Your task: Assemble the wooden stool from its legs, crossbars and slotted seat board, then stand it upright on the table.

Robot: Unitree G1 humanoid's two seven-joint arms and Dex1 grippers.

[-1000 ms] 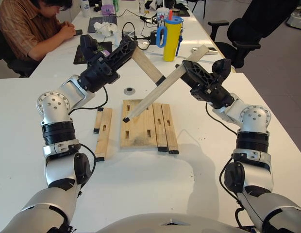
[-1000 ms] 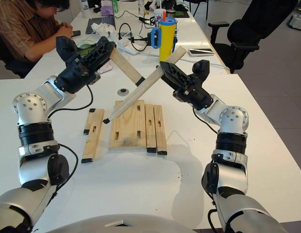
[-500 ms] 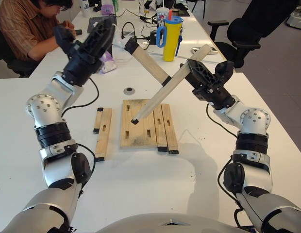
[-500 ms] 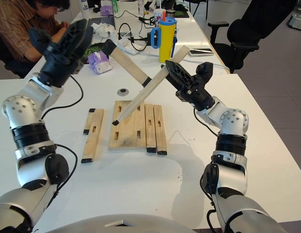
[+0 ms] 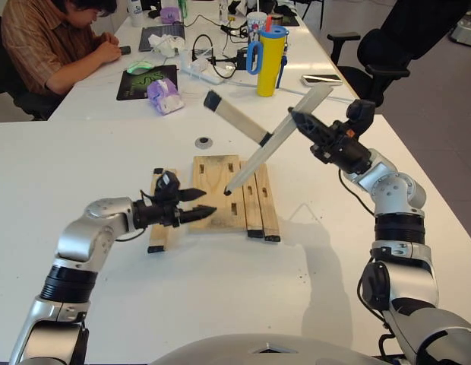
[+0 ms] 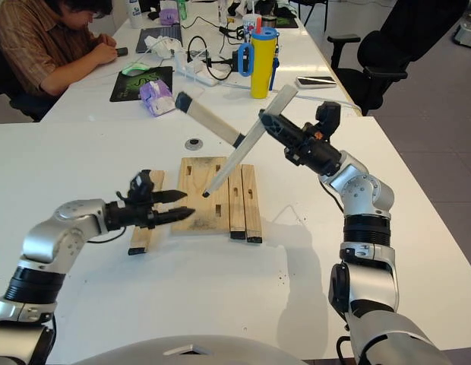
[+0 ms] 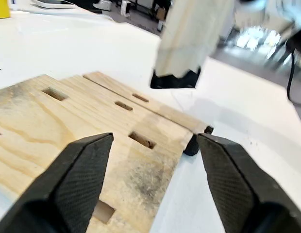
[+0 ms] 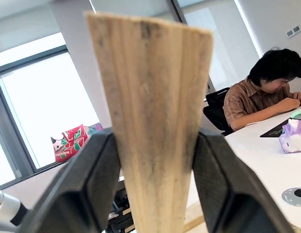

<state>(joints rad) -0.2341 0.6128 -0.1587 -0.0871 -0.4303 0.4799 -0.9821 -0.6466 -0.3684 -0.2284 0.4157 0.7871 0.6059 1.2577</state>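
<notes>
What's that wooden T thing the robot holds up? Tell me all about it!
The wooden T is two pale bars, one ending partway along the other, with black caps on two ends. The right gripper clamps one bar near its top between its fingers. It hangs tilted in the air, its lowest capped end just over the slotted seat board.

— How is the light over the bench [image 5: 220, 304]?
— Bright and even, like daylight. The white top comes close to glaring. A soft grey shadow [image 5: 315, 228] lies under the right arm [image 5: 380, 182] and falls toward the robot, so the light comes from above and beyond.
— And at the wrists?
— In the right wrist view the window [image 8: 39, 102] is blown out white behind the wooden leg [image 8: 155, 121]. In the left wrist view the leg's end is blurred, the room behind is soft with glare [image 7: 259, 34], and the seat board [image 7: 68, 121] is well lit
</notes>
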